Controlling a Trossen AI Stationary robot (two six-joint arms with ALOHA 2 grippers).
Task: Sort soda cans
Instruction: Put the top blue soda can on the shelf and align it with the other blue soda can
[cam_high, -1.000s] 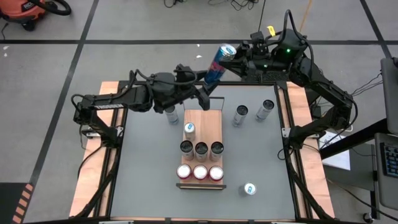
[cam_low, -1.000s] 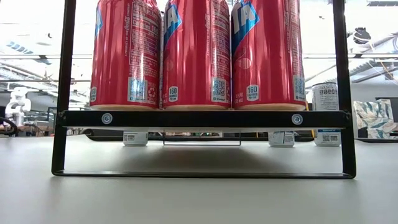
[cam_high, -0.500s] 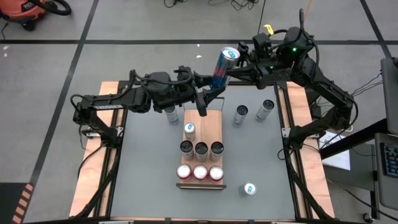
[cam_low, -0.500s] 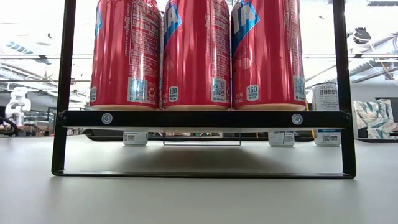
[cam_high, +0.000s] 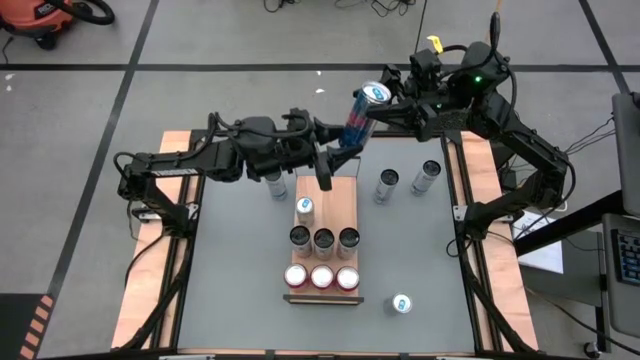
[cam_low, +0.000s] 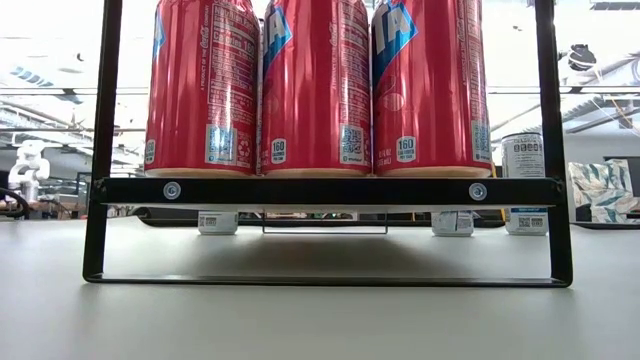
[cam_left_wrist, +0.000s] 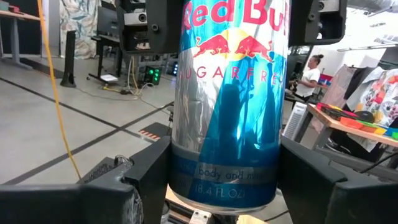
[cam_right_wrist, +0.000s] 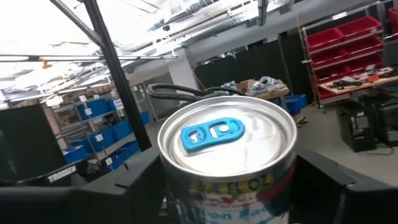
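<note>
A slim blue soda can hangs high over the table's far edge, its top with a blue tab up. My left gripper reaches in from the left and is shut on its lower part. My right gripper comes from the right, shut on its upper part. On the wooden rack stand another blue can, three dark-topped silver cans and three red cans. My left gripper pinches the blue can's lower part between its two fingers. They come level from the table's left side and lie across the can. The can is lifted clear, nearly upright. My right gripper has its fingers against the two sides of the can's upper part, just below the top rim. They come from the table's right, slanting a little upward, across the can.
Loose silver cans stand at the far right and under the left arm. A blue can stands near the front right. In the low view the red cans fill the rack's black frame.
Both wrists have turned, and the blue can held between them has tipped from a clear lean to nearly upright. Its top has shifted a little toward the table's right. Everything on the table has stayed where it was.
</note>
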